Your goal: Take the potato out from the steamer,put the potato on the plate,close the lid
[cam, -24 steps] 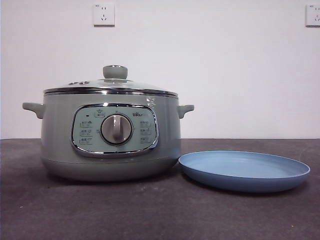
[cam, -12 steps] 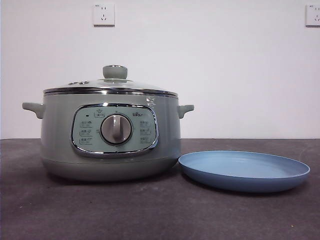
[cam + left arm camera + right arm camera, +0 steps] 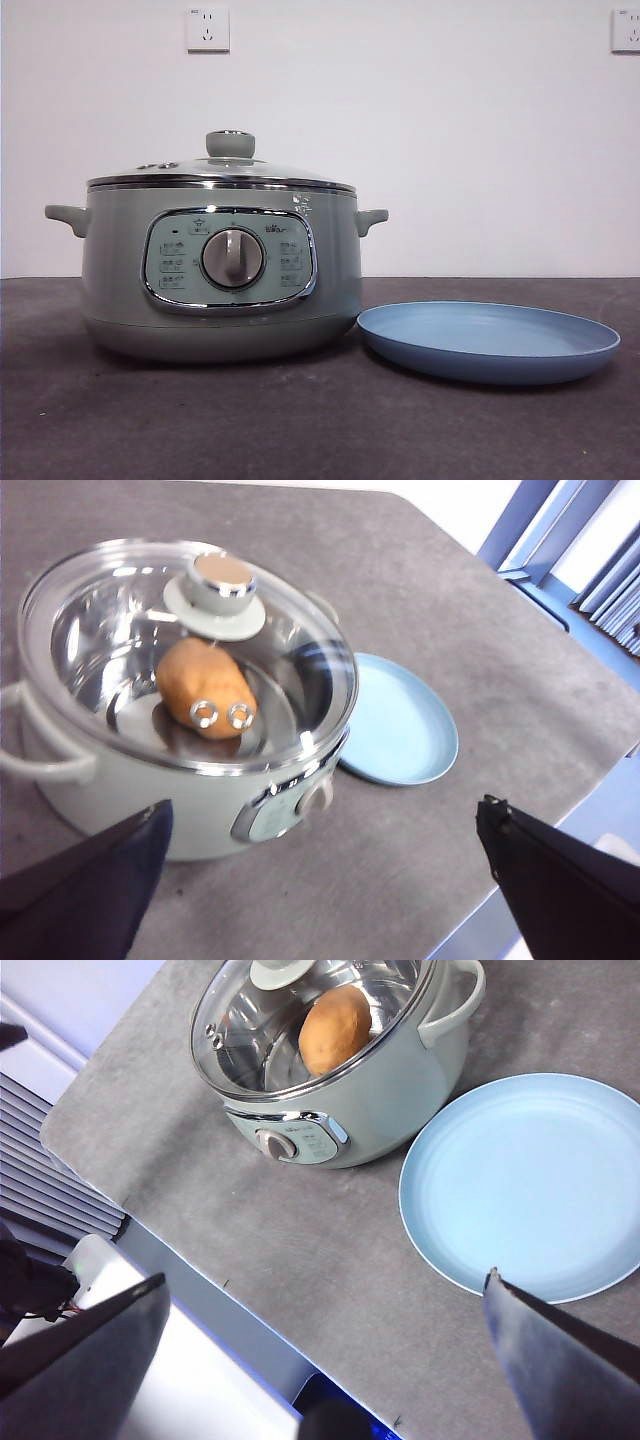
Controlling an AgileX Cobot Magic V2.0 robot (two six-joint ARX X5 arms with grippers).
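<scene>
In the front view the steamer (image 3: 218,270) stands on the table (image 3: 300,420), the lid (image 3: 222,170) on it, and the plate (image 3: 488,342) is just beside it.

In the left wrist view the left claw (image 3: 320,880) is wide apart, holding nothing; the potato (image 3: 205,688) lies inside under the glass. The knob (image 3: 220,584) is small, so the claw may slip off it.

In the right wrist view the right claw (image 3: 330,1360) is also apart, near the table edge. The potato is round and may roll off the plate once laid there.

lid (image 3: 222,172) sits on the steamer (image 3: 215,280), potato (image 3: 204,687) inside, plate (image 3: 488,343) just right of it on the worktop (image 3: 300,430).
</scene>
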